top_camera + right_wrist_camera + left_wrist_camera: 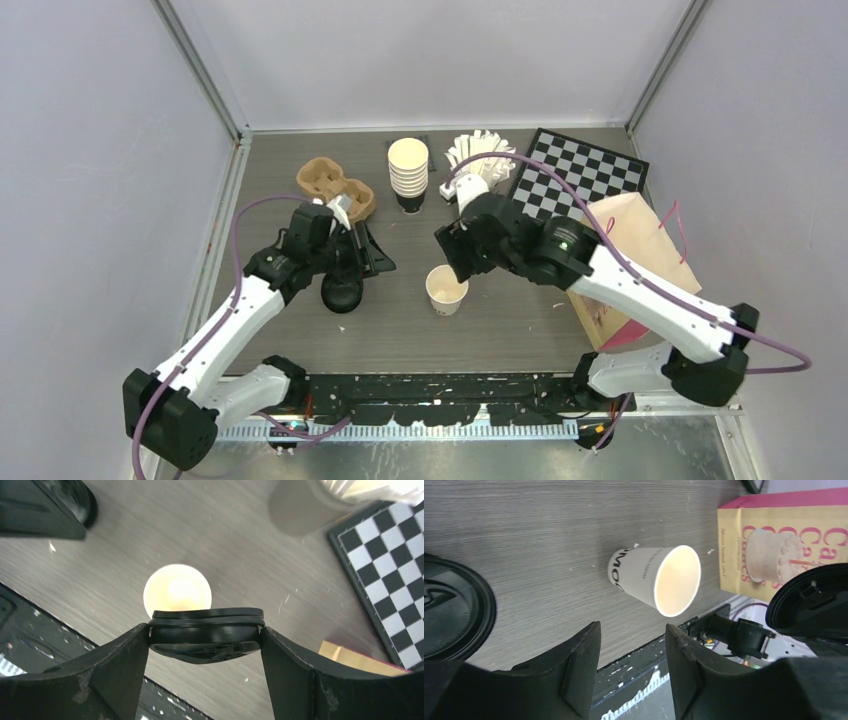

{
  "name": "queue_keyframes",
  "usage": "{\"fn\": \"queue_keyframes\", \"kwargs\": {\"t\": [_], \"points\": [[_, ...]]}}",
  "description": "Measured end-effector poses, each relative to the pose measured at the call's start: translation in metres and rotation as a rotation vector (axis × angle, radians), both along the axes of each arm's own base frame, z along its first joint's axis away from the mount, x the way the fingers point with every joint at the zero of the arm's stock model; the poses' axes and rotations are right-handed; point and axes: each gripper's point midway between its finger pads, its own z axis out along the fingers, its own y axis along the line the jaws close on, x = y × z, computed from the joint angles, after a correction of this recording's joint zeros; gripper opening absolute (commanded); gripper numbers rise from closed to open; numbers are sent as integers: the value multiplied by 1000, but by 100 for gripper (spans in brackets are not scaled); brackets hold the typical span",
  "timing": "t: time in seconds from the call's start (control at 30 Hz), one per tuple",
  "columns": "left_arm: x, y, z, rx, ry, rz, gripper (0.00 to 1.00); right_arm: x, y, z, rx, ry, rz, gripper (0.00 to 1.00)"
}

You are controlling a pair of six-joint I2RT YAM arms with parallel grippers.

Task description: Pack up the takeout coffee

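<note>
Holding a steeply tilted black lid (206, 642) by its rim, the right hand (206, 634) is spread wide and clamped on opposite edges of it. The lid hangs above and slightly to one side of an open cup (446, 289), cream paper, which stands upright and uncapped near the middle of the surface (400, 335). In the right wrist view the lid's edge overlaps the cup's mouth; lid and cup are apart. The left hand (350, 245) is about half open with nothing between its fingers, as its own wrist view confirms. Just on its near side stands a lidded cup (342, 293), of which only the black top shows from above. The two cups are near each other with bare surface between them. Behind the left hand, close to its wrist, lies a brown moulded cup carrier (335, 188). Further back stand a stack of lidless cups (408, 170) and a bunch of white packets (480, 152); whether these are packets or sticks cannot be told. A checkerboard (585, 172) lies at the back right. A paper bag (630, 240), kraft with pink trim, lies at the right, partly covered by the right forearm.
</note>
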Motion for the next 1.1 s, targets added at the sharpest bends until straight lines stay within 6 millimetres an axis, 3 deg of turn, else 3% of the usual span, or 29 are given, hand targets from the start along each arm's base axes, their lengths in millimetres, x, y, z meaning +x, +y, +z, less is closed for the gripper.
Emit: {"fn": "queue_keyframes", "kwargs": {"t": [0.13, 0.27, 0.47, 0.77, 1.1], "points": [[5, 12, -11, 58, -11, 60, 51, -5, -2, -31, -135, 181, 19, 81], [6, 32, -7, 105, -83, 148, 52, -5, -8, -56, -202, 358, 21, 81], [-2, 52, -1, 101, -175, 228, 52, 5, -1, -77, -284, 501, 26, 81], [-1, 49, -29, 147, -86, 208, 52, 15, 16, -86, -351, 578, 29, 81], [-6, 49, -32, 138, -83, 196, 52, 16, 22, -113, -445, 662, 25, 80]]}}
